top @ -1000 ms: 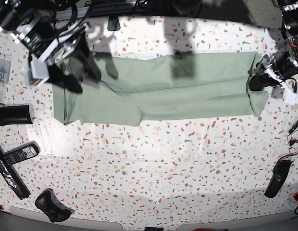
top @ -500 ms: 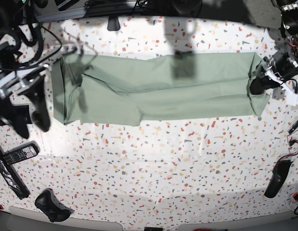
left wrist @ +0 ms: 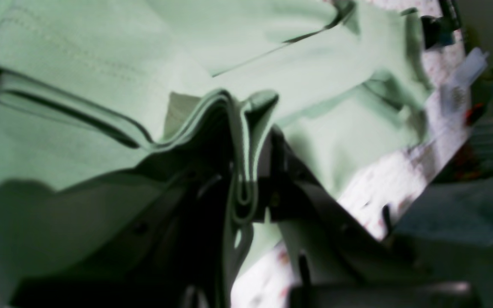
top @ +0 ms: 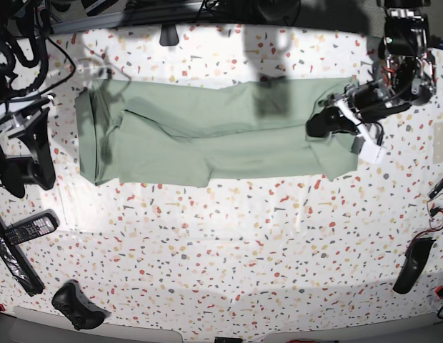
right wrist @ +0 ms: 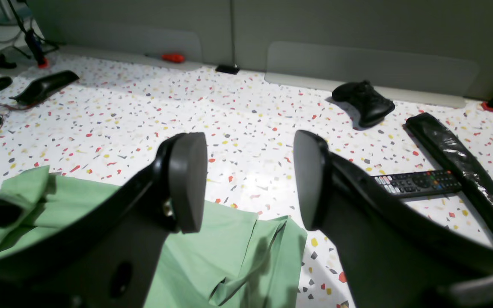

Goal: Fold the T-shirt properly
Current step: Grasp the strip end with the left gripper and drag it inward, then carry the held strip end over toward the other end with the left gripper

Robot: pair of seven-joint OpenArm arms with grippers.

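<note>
The T-shirt [top: 221, 132] is pale sage-green and lies as a long band across the far half of the table. Its right end is lifted and bunched. My left gripper [top: 320, 127] is shut on that end. In the left wrist view several folded layers of the T-shirt [left wrist: 315, 51] are pinched in the left gripper [left wrist: 243, 192]. My right gripper [top: 27, 174] hangs open off the shirt's left end, holding nothing. In the right wrist view its pads [right wrist: 186, 184] stand wide apart above the table, with the T-shirt [right wrist: 229, 256] below.
A TV remote [top: 30, 229], a long black wrapped bar [top: 14, 261] and a black game controller [top: 77, 304] lie at the near left. A black handle-shaped object [top: 413, 264] lies at the right edge. Cables and arm bases line the far edge.
My left gripper has pulled the shirt's right end leftward, shortening the band. My right arm has swung off the shirt's left end to the table's left side.
</note>
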